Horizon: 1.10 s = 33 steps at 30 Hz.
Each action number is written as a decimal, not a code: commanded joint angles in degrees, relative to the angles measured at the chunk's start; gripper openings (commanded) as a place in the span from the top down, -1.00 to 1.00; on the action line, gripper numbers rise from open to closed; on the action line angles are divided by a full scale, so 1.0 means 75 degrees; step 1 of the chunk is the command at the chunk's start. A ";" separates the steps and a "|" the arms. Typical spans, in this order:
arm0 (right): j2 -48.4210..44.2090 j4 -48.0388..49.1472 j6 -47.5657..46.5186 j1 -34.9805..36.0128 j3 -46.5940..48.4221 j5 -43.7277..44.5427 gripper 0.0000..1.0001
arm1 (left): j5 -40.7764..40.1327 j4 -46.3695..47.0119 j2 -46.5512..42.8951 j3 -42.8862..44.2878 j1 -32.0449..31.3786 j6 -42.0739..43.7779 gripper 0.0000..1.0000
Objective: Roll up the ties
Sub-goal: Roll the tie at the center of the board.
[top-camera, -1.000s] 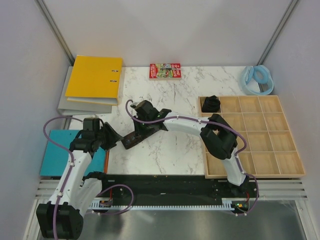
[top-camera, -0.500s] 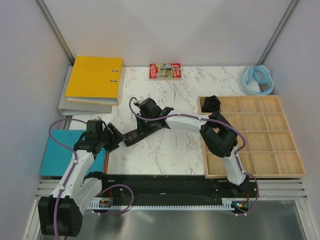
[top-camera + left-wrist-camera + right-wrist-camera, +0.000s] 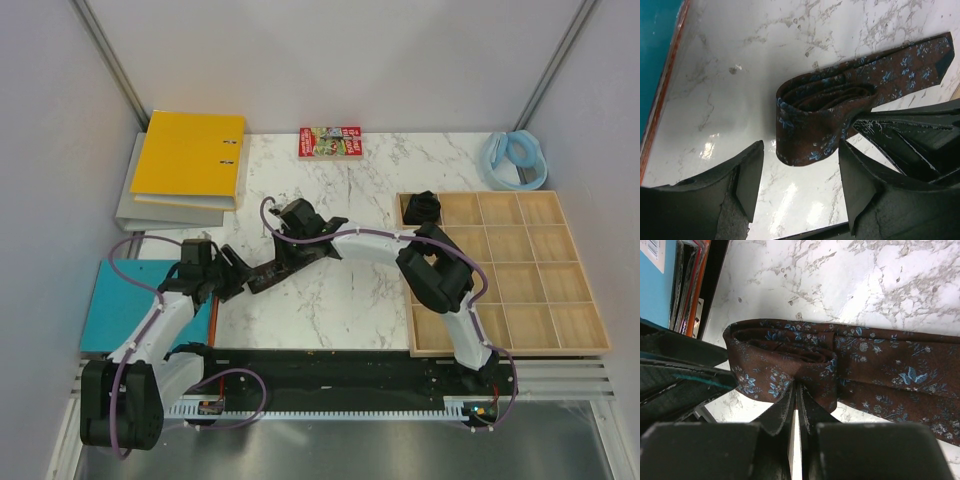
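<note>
A dark brown tie [image 3: 785, 357] with blue flowers lies partly rolled on the marble table [image 3: 340, 300]; its flat tail runs off to the right. My right gripper [image 3: 799, 390] is shut on the lower edge of the coil. In the top view it [image 3: 272, 268] reaches down-left to the tie [image 3: 262, 281]. My left gripper [image 3: 800, 170] is open, its fingers [image 3: 749, 175] just short of the coil [image 3: 820, 120] and straddling bare table. In the top view it [image 3: 235, 272] sits just left of the tie. A second tie, rolled into a dark coil [image 3: 424, 207], sits in the tray's back left compartment.
A wooden compartment tray [image 3: 520, 300] fills the right side. A pale blue looped band [image 3: 515, 160] lies behind it. A yellow binder [image 3: 190, 155] on a grey one is back left, a small book [image 3: 330, 141] at the back, a teal folder [image 3: 115, 300] at the left.
My left gripper has moved right and closer to the coil's left end. My right gripper has kept its hold on the tie and shifted only slightly.
</note>
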 commanded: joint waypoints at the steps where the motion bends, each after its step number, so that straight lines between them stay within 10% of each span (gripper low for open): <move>1: 0.0281 0.0165 -0.0012 -0.0126 -0.0109 -0.0038 0.78 | 0.0034 0.0985 0.0322 -0.0189 -0.0074 0.0155 -0.33; 19: 0.0679 0.0329 0.0035 -0.0384 -0.0004 -0.0390 0.77 | -0.0282 0.2099 0.1599 -0.0295 -0.0402 0.0073 -0.25; 33: 0.0716 0.0352 0.0245 -0.0524 0.0160 -0.0764 0.77 | -0.0317 0.1246 0.2034 0.0584 -0.0777 0.0096 0.67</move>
